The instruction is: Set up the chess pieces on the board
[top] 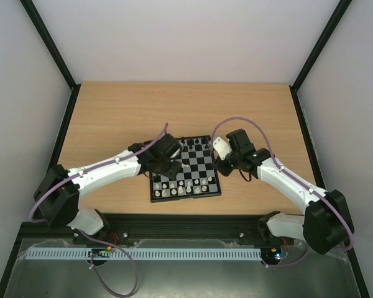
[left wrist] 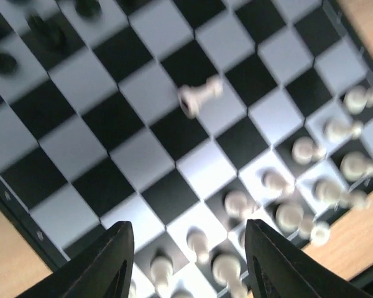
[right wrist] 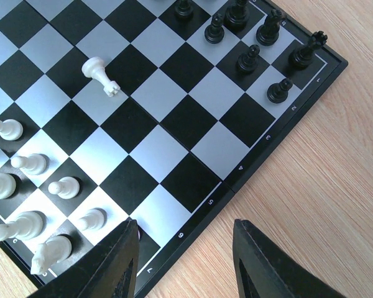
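Note:
The board [top: 202, 162] lies mid-table between both arms. Cream-white chess pieces [right wrist: 25, 186] stand in its two near rows, black ones [right wrist: 248, 31] along the far side. One white piece [right wrist: 101, 76] lies toppled on a middle square, and shows blurred in the left wrist view [left wrist: 199, 96]. My left gripper [left wrist: 188, 248] hovers open over the white rows at the board's left part, with nothing between its fingers. My right gripper [right wrist: 185, 233] is open above the board's right border, straddling board edge and table, and holds nothing.
The wooden table [top: 112, 118] is bounded by black frame rails and white walls. Both arms reach inward from the near edge, the left arm [top: 105, 171] lying low across the table left of the board.

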Robot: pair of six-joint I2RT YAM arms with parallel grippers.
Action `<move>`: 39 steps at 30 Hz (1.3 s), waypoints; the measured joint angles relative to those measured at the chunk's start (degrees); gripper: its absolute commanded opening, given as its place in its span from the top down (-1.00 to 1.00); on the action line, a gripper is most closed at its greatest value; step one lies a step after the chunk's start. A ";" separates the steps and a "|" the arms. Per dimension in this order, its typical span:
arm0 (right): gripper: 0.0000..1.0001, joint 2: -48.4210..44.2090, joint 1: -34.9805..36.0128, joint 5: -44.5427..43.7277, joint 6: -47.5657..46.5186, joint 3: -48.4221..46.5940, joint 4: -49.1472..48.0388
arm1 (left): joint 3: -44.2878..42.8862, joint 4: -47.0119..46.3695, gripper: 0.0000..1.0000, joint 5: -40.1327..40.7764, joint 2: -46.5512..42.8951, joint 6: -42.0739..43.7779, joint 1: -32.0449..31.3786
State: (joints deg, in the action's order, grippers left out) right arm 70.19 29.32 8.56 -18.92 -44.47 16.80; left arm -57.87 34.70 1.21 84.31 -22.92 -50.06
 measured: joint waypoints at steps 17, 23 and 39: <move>0.14 0.00 0.00 1.16 -0.24 0.00 0.02 | -5.01 -22.32 -0.10 -11.96 16.52 12.81 9.38; 0.14 0.68 0.00 1.53 -0.22 0.00 0.04 | -5.20 -27.06 -0.08 -15.06 19.80 14.99 9.38; 0.14 2.56 0.00 1.40 -0.22 0.00 0.07 | -0.61 -32.76 0.04 -12.83 20.35 16.79 4.83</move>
State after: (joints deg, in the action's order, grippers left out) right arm 72.75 29.32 9.96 -19.14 -44.47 16.86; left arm -58.48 1.93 -11.62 104.66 -6.13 -45.23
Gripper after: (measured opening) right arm 0.431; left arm 0.493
